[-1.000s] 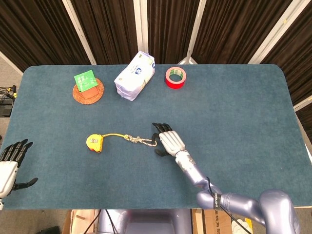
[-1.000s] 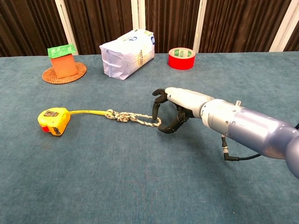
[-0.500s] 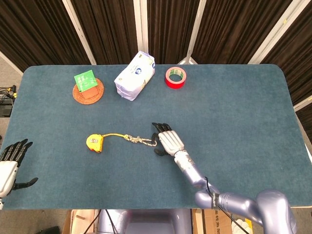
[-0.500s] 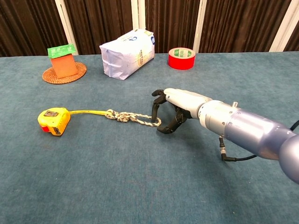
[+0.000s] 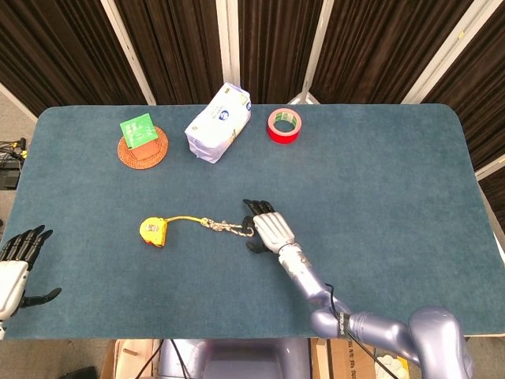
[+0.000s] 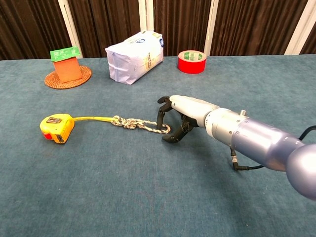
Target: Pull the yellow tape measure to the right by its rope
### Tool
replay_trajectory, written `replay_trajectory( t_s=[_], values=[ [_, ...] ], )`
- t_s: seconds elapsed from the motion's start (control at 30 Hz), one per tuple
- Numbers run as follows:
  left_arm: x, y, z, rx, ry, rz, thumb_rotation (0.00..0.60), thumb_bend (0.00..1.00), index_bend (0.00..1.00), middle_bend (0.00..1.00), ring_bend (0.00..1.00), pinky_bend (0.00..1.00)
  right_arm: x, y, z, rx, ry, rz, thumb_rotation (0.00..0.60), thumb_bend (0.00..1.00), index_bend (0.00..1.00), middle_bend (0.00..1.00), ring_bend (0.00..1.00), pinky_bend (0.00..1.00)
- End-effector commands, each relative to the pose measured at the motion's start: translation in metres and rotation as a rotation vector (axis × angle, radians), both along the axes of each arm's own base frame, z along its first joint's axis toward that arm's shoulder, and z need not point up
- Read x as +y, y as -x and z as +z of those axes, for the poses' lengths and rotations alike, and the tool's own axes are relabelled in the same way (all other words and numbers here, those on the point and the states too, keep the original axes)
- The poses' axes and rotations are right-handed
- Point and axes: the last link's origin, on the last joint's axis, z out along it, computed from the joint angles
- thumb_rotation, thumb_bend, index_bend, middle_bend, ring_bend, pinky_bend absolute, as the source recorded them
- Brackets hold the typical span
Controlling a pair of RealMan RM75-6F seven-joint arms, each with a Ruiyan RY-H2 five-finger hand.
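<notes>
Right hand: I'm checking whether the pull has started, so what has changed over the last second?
The right hand has crept leftward, so its curled fingers now sit around the free end of the rope; whether they grip it is unclear. The yellow tape measure has not moved, so no pull yet. The left hand stays open at the table's edge.

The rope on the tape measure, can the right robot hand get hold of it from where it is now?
Probably yes. The right robot hand is open, its fingers straddling the rope at its free end, and the rope's loop lies between them.
</notes>
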Motion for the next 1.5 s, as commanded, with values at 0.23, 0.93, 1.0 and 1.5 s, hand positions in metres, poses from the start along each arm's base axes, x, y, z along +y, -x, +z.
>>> replay_trajectory(
  t_s=[0.23, 0.93, 1.0, 1.5],
  values=[
    [0.0, 0.0, 0.0, -0.001, -0.001, 0.003, 0.6, 0.0, 0.0, 0.0, 0.0, 0.0, -0.004, 0.002, -0.002, 0.015, 0.009, -0.007, 0.6, 0.36, 0.51, 0.08, 0.0, 0.0],
    [0.0, 0.0, 0.0, -0.013, 0.003, 0.013, 0.6, 0.0, 0.0, 0.0, 0.0, 0.0, -0.004, 0.004, -0.004, 0.019, 0.01, -0.022, 0.6, 0.44, 0.6, 0.1, 0.0, 0.0],
    [0.0, 0.0, 0.0, -0.013, 0.003, 0.012, 0.6, 0.0, 0.0, 0.0, 0.0, 0.0, -0.004, 0.004, -0.004, 0.018, 0.01, -0.026, 0.6, 0.46, 0.61, 0.1, 0.0, 0.0],
    [0.0, 0.0, 0.0, -0.016, 0.004, 0.011, 0.6, 0.0, 0.0, 0.0, 0.0, 0.0, -0.005, 0.009, 0.016, 0.015, 0.041, -0.031, 0.6, 0.47, 0.62, 0.1, 0.0, 0.0]
  ],
)
